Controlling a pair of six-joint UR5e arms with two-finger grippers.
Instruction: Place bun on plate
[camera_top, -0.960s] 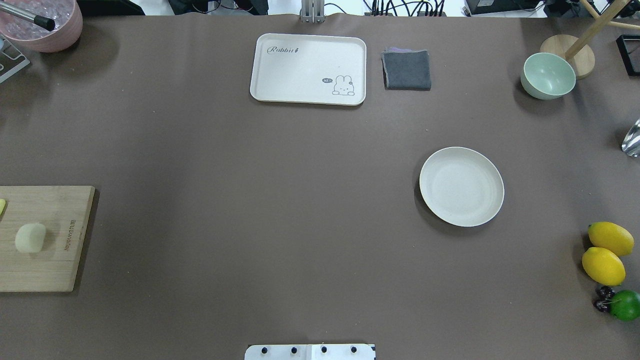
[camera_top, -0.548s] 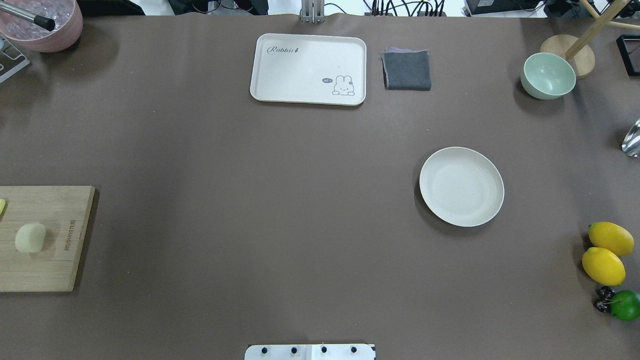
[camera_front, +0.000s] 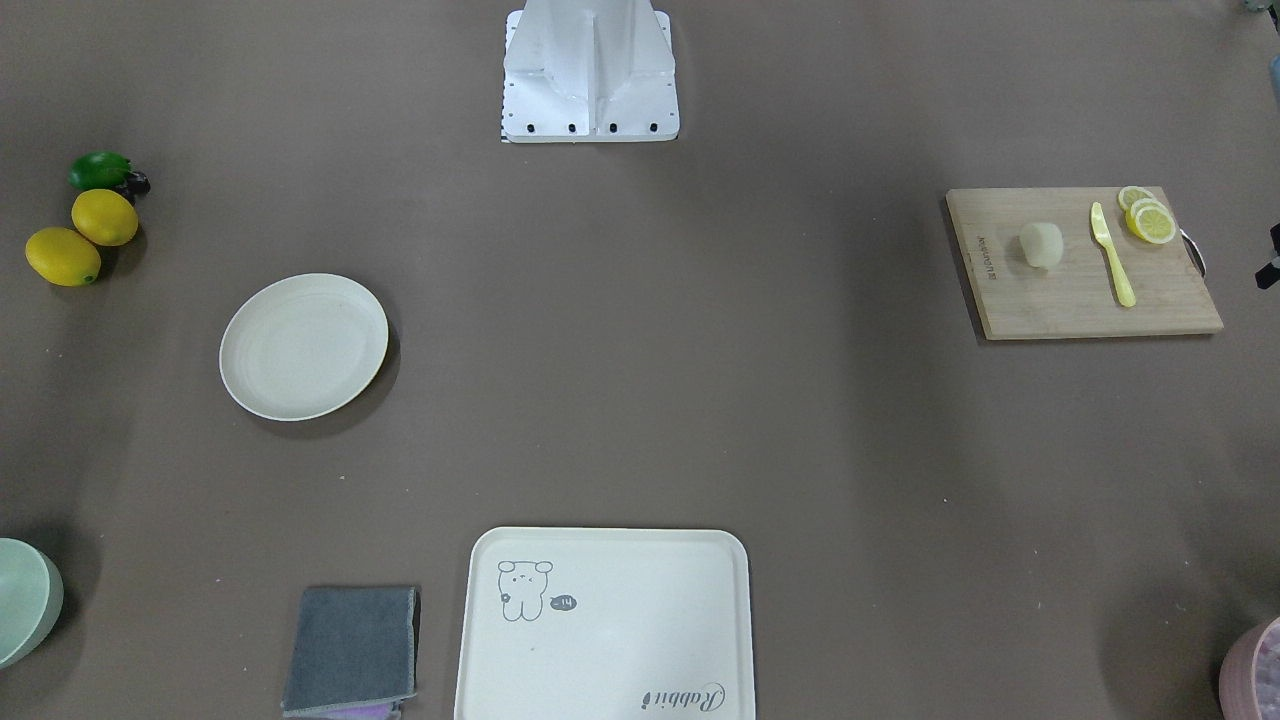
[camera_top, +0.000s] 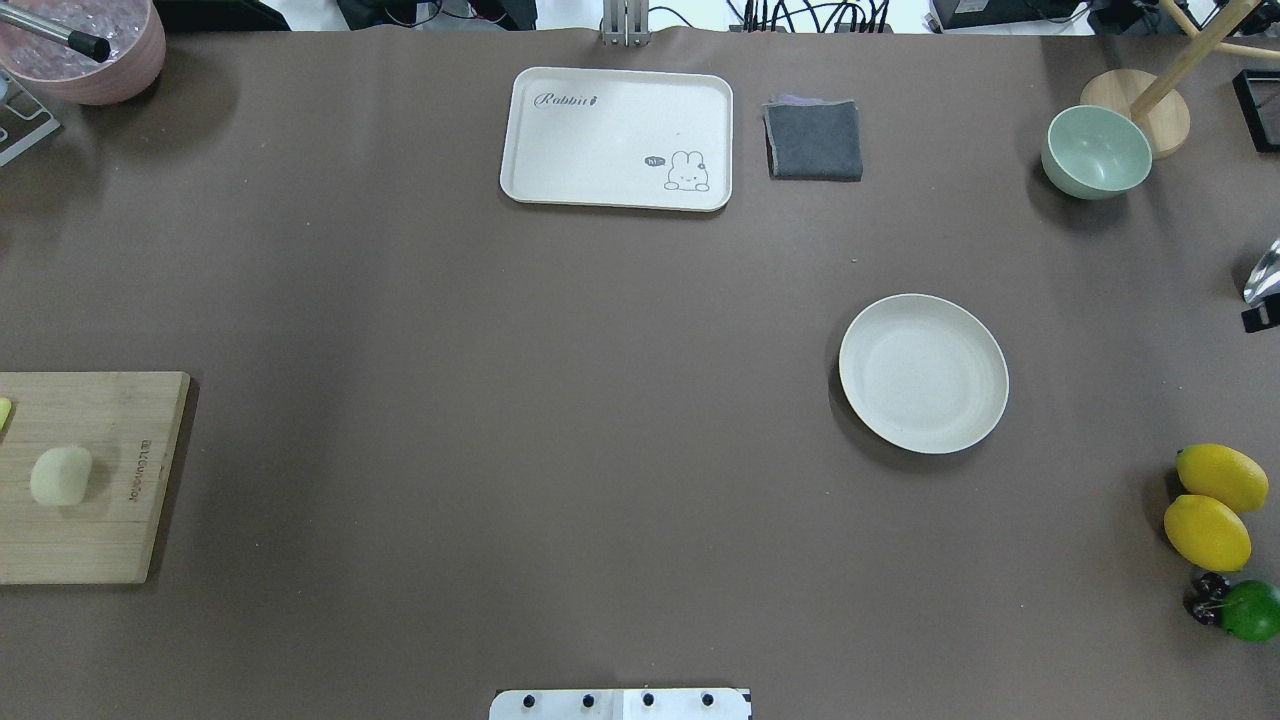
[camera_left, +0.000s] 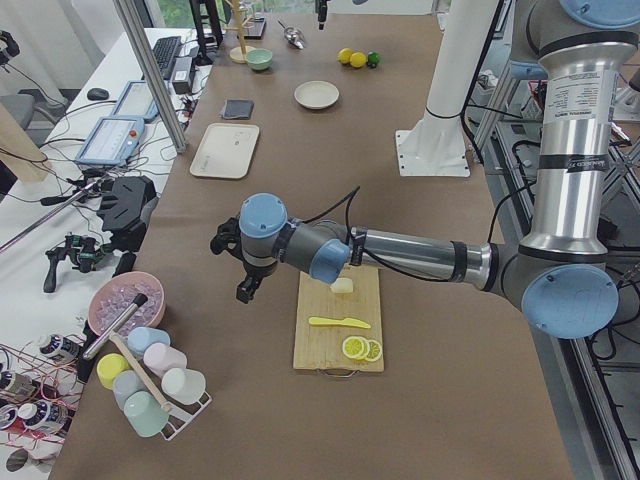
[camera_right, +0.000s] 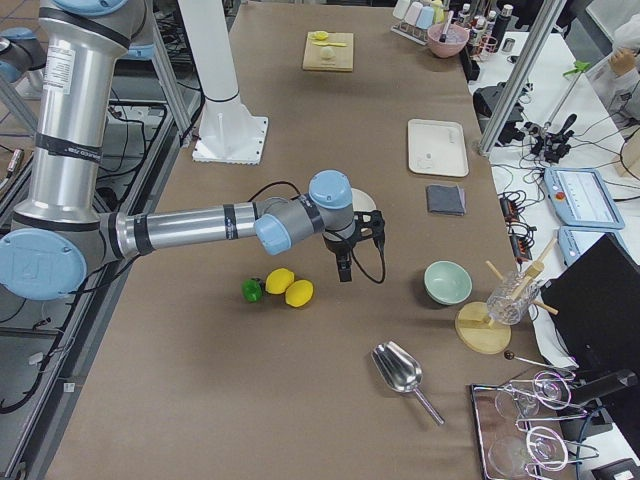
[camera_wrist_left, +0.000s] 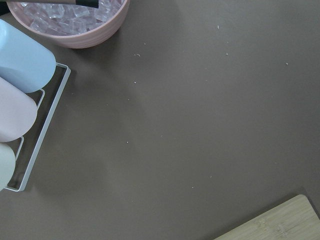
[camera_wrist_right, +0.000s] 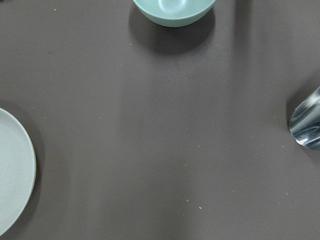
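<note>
The bun (camera_top: 60, 474), a small pale lump, lies on the wooden cutting board (camera_top: 100, 500) at the table's left end; it also shows in the front view as bun (camera_front: 1040, 245). The round cream plate (camera_top: 923, 372) sits bare on the right half of the table. In the left side view my left gripper (camera_left: 243, 290) hangs over the table just off the board, apart from the bun (camera_left: 342, 285). My right gripper (camera_right: 343, 270) hovers between the plate, the lemons and the green bowl. Both grippers are open.
A yellow knife (camera_front: 1112, 255) and lemon slices (camera_front: 1148, 218) share the board. At the back are a rabbit tray (camera_top: 617, 138), a grey cloth (camera_top: 814, 139) and a green bowl (camera_top: 1096, 152). Lemons (camera_top: 1210, 505) and a metal scoop (camera_right: 400, 370) lie at the right, a pink ice bowl (camera_top: 85, 45) back left.
A small black part of my right gripper has come into the overhead view at its right edge, beside the scoop. The bun and the plate have not moved.
</note>
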